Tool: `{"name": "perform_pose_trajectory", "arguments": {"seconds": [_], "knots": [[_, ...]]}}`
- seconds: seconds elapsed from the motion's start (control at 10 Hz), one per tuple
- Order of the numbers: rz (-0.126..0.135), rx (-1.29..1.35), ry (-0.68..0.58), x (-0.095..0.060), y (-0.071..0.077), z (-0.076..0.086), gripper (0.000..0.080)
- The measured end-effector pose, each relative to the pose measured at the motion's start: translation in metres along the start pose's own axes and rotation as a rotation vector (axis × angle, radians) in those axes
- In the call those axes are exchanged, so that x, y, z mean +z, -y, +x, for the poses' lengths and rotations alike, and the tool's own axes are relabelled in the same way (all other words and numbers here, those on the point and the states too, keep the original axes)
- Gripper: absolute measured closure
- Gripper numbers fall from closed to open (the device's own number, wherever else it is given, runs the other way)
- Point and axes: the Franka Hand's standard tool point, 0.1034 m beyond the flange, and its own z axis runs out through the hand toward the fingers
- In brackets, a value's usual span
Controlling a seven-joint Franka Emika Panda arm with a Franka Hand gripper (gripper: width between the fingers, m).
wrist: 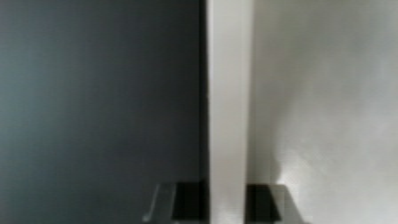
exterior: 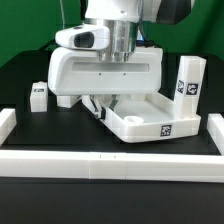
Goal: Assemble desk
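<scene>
Claw (exterior: 96, 107): closed. In the wrist view its two dark fingertips (wrist: 187, 202) sit on either side of a thin white upright wall, the rim (wrist: 228, 100) of the tabletop (exterior: 140, 125), so it is judged to be pinching that rim. In the exterior view the contact itself shows below the claw's broad white body.

Tabletop: lies on the dark bench (exterior: 60, 130), lower right of centre in the exterior view, open side up. Its left wall is in the claw and its tagged front wall faces the camera.

Legs: a tall leg (exterior: 188, 80) stands upright in the tabletop's near-right corner. A small leg (exterior: 38, 95) lies well apart at the left. The tall leg looks fitted.

Border rail (exterior: 110, 165): runs across the foreground, near the tabletop's front.

Risks, as judged:
- The hold is a narrow pinch on one thin wall near its middle, so the tray may pivot about the claw if dragged or lifted.
- Such a swing could knock the tall leg loose.
- A push forward may jam the tabletop against the rail.
- The rim may slip from the pinch.
</scene>
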Motion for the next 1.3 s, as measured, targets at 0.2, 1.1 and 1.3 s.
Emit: {"name": "perform_pose_trajectory", "arguments": {"seconds": [0.2,1.1,1.3], "knots": [[-0.006,-0.091,-0.014,0.001,0.005,0.019,0.0739],[-0.046,-0.610,-0.039,-0.006,0.002,0.055,0.0739],[-0.048,-0.735,-0.026,-0.007,0.002,0.060,0.0739]]}}
